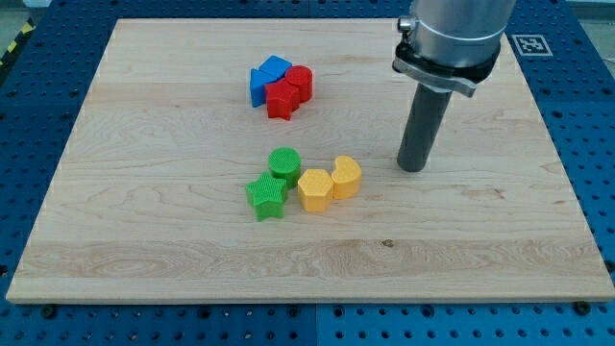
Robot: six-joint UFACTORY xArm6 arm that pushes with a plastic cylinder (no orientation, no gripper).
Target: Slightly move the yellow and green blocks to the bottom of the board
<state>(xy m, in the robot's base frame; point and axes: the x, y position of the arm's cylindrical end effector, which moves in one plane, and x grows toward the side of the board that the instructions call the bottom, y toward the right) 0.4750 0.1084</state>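
A green star block (266, 196) and a green round block (284, 163) sit near the board's middle. Right beside them lie a yellow hexagon-like block (314, 189) and a yellow heart-shaped block (347, 177), touching each other. My tip (412, 168) rests on the board to the right of the yellow heart block, a short gap away, touching no block.
A cluster of two blue blocks (265, 79) and two red blocks (288, 91) sits toward the view's top, above the green blocks. The wooden board (144, 240) lies on a blue pegboard table. A fiducial tag (528, 43) lies past the top right corner.
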